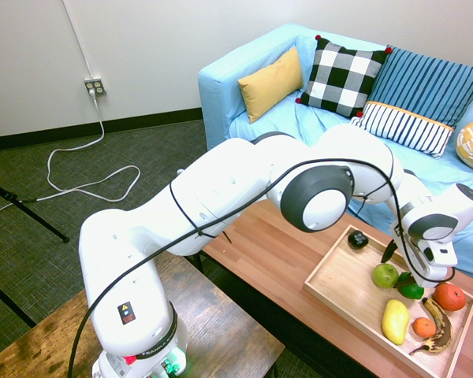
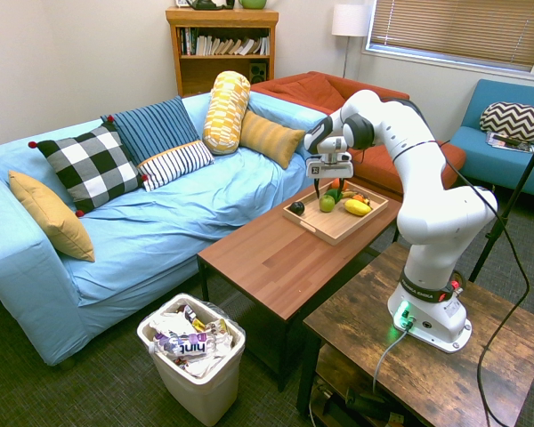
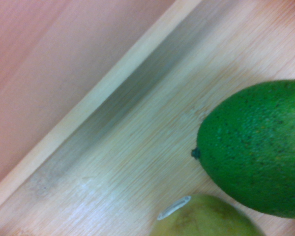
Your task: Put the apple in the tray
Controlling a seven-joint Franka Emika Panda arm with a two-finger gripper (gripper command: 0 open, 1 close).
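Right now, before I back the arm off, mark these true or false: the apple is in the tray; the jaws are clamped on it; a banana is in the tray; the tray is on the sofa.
1. The apple lies in the tray: true.
2. The jaws are clamped on the apple: false; the gripper stands open above it.
3. A banana lies in the tray: true.
4. The tray sits on the sofa: false; it sits on the wooden coffee table.

Yellow-green apple point(image 1: 385, 275), lt-wood tray point(image 1: 335, 285), dk-green lime point(image 3: 255, 147), blk/wht check pillow point(image 1: 343, 78)
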